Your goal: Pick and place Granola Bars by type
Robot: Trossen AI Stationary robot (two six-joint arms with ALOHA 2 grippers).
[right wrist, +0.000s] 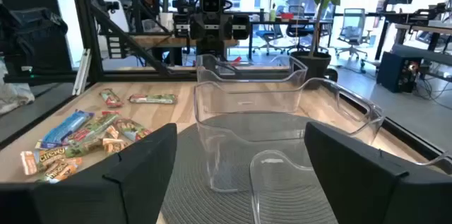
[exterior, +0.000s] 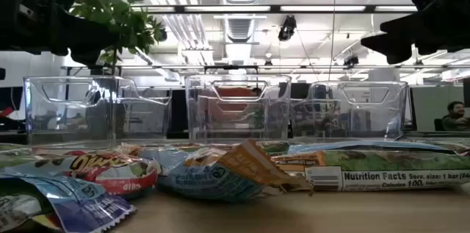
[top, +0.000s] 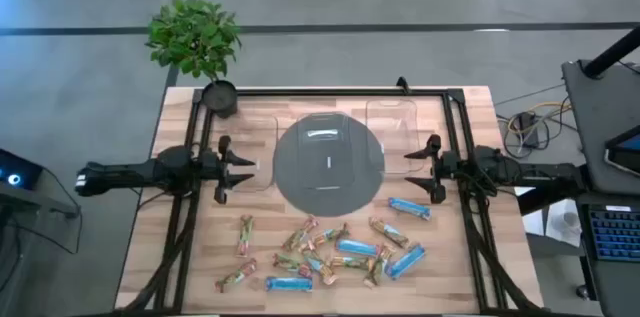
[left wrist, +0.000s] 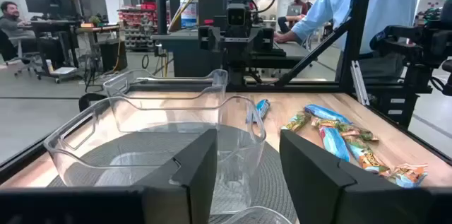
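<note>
The granola bars lie loose in a heap [top: 330, 249] on the near part of the wooden table. Blue ones [top: 409, 207] [top: 289, 283] are mixed with green, orange and tan ones [top: 244, 235] [top: 388, 231]. They also show in the low view [exterior: 220, 174] and in both wrist views [left wrist: 339, 136] [right wrist: 78, 136]. My left gripper [top: 228, 167] [left wrist: 247, 174] hovers open at the left of the round mat. My right gripper [top: 425, 169] [right wrist: 240, 174] hovers open at its right. Both are above the table, behind the bars, facing each other.
A grey round mat [top: 328, 182] lies mid-table. Clear plastic bins stand on and around it [top: 258, 152] [top: 392, 122] [exterior: 235, 104] [left wrist: 162, 136] [right wrist: 268, 121]. A potted plant [top: 195, 37] is at the far left corner. A black frame [top: 330, 92] borders the table.
</note>
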